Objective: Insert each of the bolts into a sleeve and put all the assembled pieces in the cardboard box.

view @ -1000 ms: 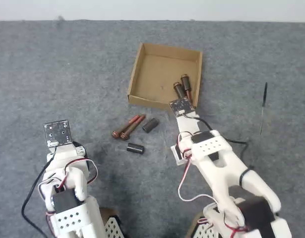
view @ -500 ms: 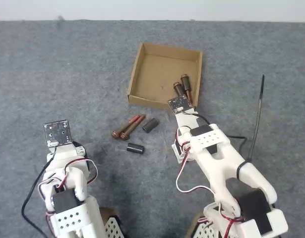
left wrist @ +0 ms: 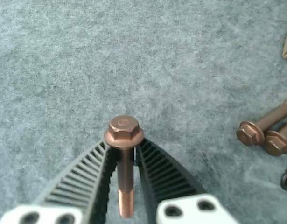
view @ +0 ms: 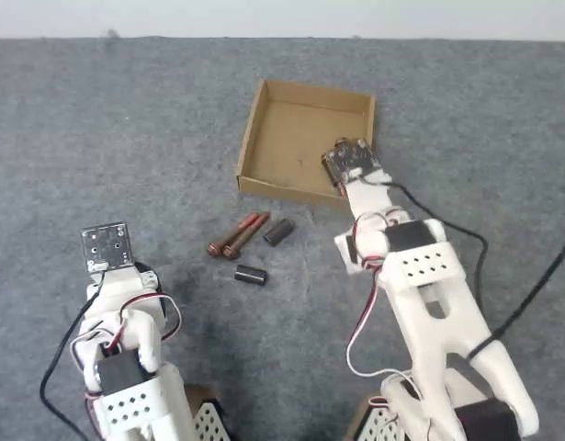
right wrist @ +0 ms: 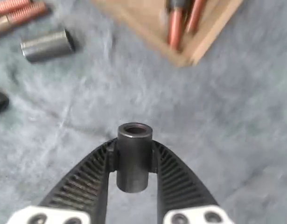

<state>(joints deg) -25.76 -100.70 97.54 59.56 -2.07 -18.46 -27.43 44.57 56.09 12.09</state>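
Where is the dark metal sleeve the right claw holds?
Right wrist view: the dark metal sleeve sits clamped in the right gripper, over grey carpet, near a corner of the brown cardboard box.

My right gripper [right wrist: 134, 148], with its sleeve [right wrist: 134, 161], has swung up and rightward in the high view. My wrist now covers the cardboard box's [view: 249, 138] lower right corner.

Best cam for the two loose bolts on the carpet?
High view: both loose bolts lie whole, side by side. Left wrist view crops them to heads and part shanks; right wrist view catches just shank ends.
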